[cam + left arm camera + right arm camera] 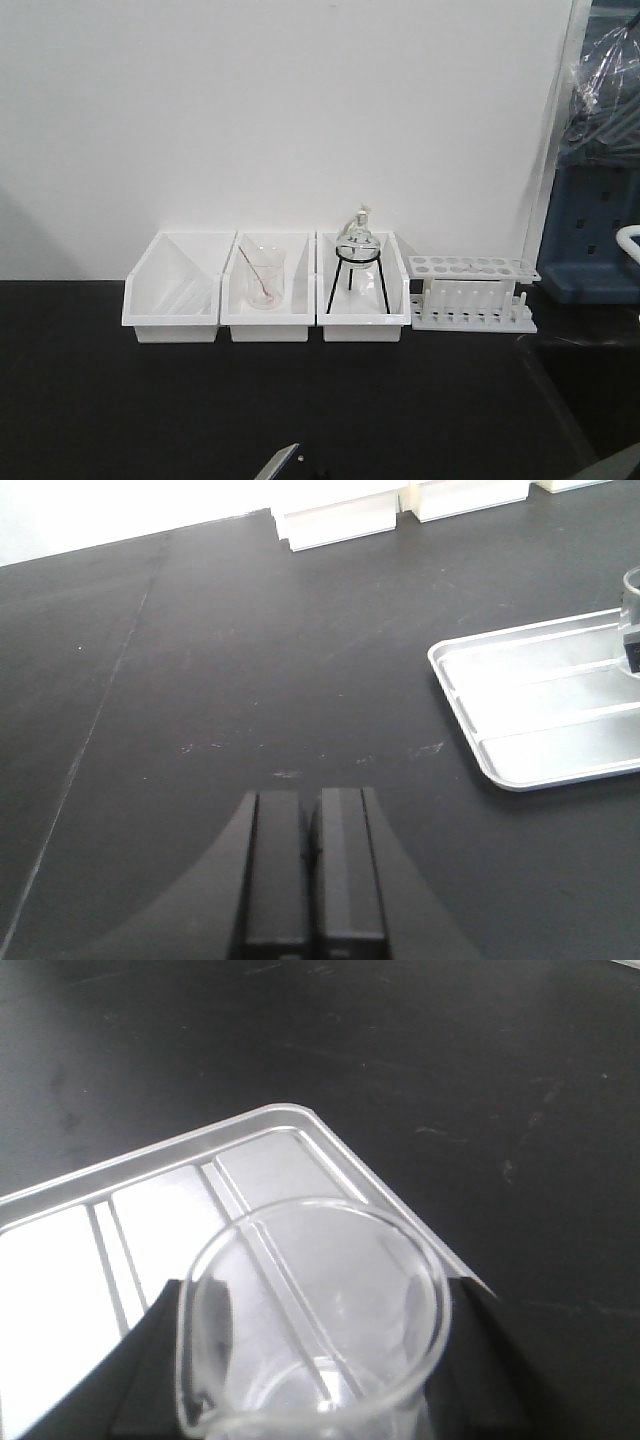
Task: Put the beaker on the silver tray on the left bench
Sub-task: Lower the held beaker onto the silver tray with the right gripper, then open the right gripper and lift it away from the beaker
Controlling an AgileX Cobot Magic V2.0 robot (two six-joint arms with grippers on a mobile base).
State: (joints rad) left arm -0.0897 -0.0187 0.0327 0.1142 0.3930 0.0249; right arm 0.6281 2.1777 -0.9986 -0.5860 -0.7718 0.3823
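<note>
Right tool [315, 1360]: black fingers [150, 1360] pinch the beaker [310, 1310] from both sides, rim and pouring lip just ahead of the camera. Beaker sits over the silver tray [150, 1210], close to one long edge; contact with the tray floor cannot be told. Left tool [312, 860]: jaws pressed together, nothing between them, above bare black bench [250, 660], tray to its right.

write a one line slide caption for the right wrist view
Right gripper holding the clear beaker between its fingers above the silver tray on the black bench.
</note>
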